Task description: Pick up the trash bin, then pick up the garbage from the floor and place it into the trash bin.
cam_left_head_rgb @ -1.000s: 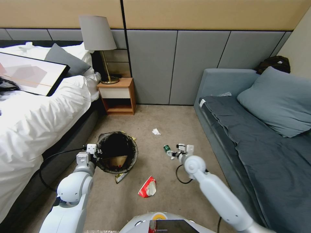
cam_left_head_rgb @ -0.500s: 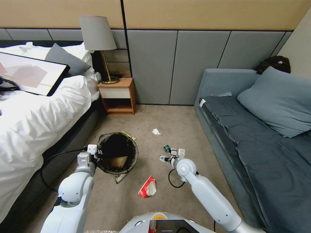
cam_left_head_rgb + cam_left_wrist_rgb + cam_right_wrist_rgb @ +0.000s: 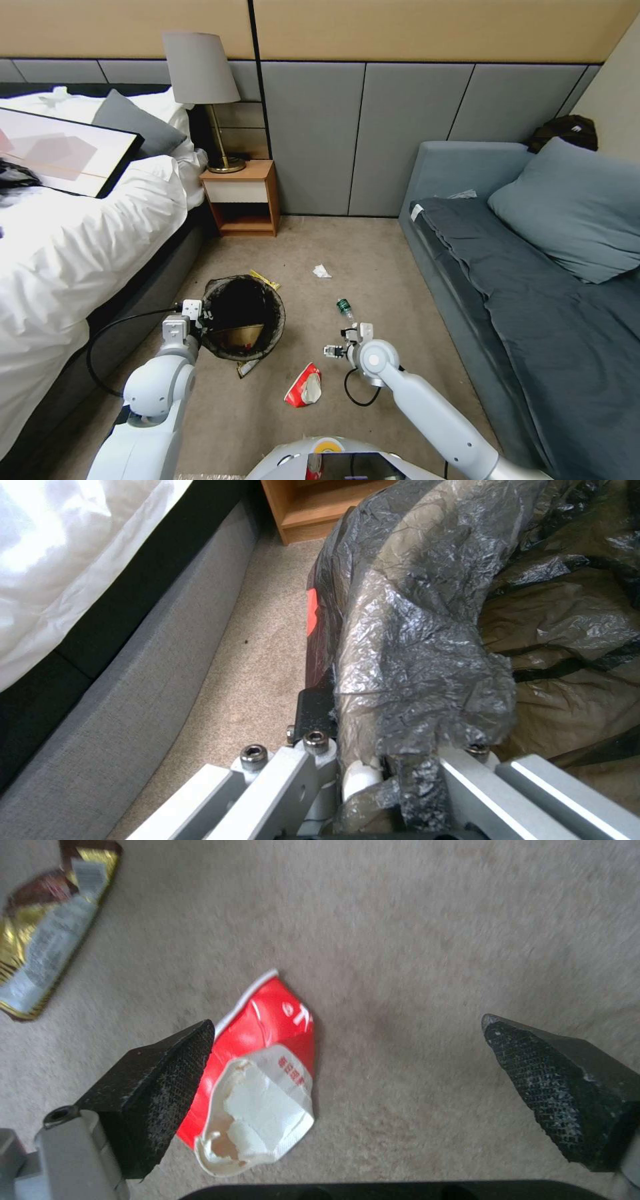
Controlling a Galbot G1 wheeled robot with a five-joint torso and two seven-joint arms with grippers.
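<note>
The trash bin (image 3: 243, 325), lined with a crinkled black bag, is by the bed. My left gripper (image 3: 200, 321) is shut on its left rim, and the left wrist view shows the fingers (image 3: 460, 775) clamped over the bag-covered rim (image 3: 413, 630). Garbage lies on the carpet: a red-and-white wrapper (image 3: 304, 386), a green-labelled bottle (image 3: 345, 308), a white tissue (image 3: 321, 271) and gold wrappers (image 3: 247, 366) beside the bin. My right gripper (image 3: 333, 350) hangs open above the carpet. In the right wrist view its fingers (image 3: 160, 1090) straddle the red-and-white wrapper (image 3: 280, 1030).
The bed (image 3: 80, 267) borders the left side and a grey sofa (image 3: 520, 300) the right. A wooden nightstand (image 3: 241, 198) with a lamp stands at the back wall. Another gold wrapper (image 3: 265, 279) lies behind the bin. Cables trail from both arms.
My right gripper has drawn back from the bottle, nearer the robot and leftward, over the red-and-white wrapper. The bottle stays on the floor. The left gripper and bin have hardly moved.
</note>
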